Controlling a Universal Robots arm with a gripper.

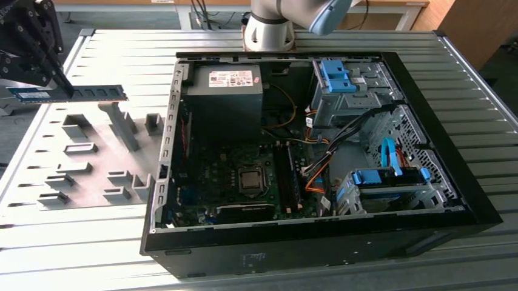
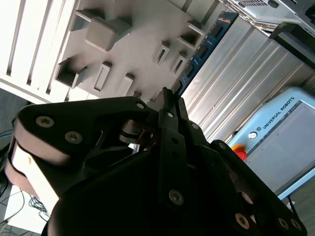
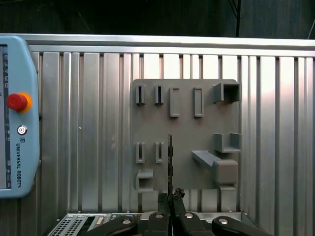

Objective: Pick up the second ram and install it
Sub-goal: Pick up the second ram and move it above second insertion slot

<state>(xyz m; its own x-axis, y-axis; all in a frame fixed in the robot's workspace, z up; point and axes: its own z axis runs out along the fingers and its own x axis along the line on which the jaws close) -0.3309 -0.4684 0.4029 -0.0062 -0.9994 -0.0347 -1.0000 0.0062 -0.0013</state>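
Above the grey plate (image 1: 91,177), the gripper (image 1: 64,91) clamps the second ram (image 1: 99,93) near its pale label (image 1: 26,93).

Black hand (image 2: 169,101) with silver screws (image 2: 176,196) on grey arm (image 1: 271,27), pale-blue cap (image 1: 328,15).

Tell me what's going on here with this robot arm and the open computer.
The gripper is shut on the second ram, holding it level in the air above the grey fixture plate, to the exterior view's left of the open computer case. The stick is not yet installed on the motherboard.
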